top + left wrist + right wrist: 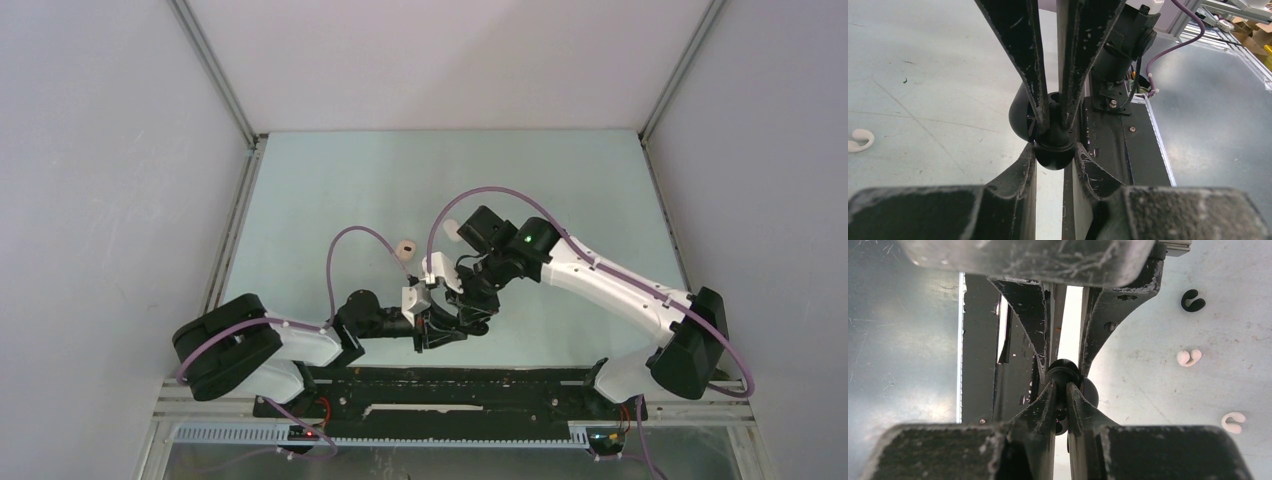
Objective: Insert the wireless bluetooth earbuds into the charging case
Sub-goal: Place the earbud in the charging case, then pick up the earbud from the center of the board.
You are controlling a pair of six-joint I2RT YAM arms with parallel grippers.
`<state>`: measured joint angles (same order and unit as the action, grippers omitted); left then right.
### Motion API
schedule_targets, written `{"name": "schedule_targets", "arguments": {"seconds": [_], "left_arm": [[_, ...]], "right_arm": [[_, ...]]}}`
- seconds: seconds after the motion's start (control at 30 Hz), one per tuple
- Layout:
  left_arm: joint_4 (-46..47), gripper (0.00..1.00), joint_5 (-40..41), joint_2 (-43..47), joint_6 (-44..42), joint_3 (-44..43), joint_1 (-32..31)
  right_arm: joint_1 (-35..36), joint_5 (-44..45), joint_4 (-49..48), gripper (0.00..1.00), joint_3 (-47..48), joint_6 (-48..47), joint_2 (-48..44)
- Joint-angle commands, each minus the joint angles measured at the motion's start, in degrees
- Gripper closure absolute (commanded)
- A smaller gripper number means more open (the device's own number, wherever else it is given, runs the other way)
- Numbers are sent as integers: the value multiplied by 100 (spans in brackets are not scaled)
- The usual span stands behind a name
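Left wrist, nearest first: pinches a black rounded piece (1053,159) in the left gripper (1054,149), pads pressed against both flanks. Cannot tell whether bud or case. Shows just beyond it the right gripper (1054,131), two fingers reaching down from the top edge and nipping the same piece at its upper end, with a second black curve bulging close behind on the left. Catches, far off to the left, one white hooked earbud (860,140) lying alone on the table (923,75), well apart from the grip.

Right wrist: narrows its own jaws to a thin slit, tips touching the collar of the black piece. Gives the same clasp from the other side, left fingers hanging in from above. Adds what the left wrist misses, three more earbuds loose on the table to the right: a nearer white earbud (1233,421), a second white earbud (1189,357) beyond it, and farthest a black earbud (1193,300).

Overhead: sets both bases at the near edge and brings the arms together tip to tip over the near middle of the table. Hides the clasped piece partly. Shows past the grippers a pale small thing (406,247) and another pale thing (452,228) half behind the right arm — both too small to name.
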<state>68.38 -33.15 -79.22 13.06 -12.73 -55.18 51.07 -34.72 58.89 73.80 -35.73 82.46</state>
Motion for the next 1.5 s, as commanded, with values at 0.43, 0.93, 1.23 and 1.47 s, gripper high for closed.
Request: {"name": "schedule_targets", "arguments": {"seconds": [0.43,0.93,1.23,1.47], "left_arm": [[254,100,-41,58,6,-69,24],[413,100,483,-30,176,41,144],[-2106,100,2530,2386,343,469,542],[-3355,100,4710,4661,53,1312,510]], "right_arm": [[-88,-178,92,75,38,-56,-623],[-3348,-2029,-1826,79,-943,886,-1358],[-3238,-1146,-3139,86,-1911,941,-1151],[-1608,-69,-3313,88,-2118,-413,-634]]}}
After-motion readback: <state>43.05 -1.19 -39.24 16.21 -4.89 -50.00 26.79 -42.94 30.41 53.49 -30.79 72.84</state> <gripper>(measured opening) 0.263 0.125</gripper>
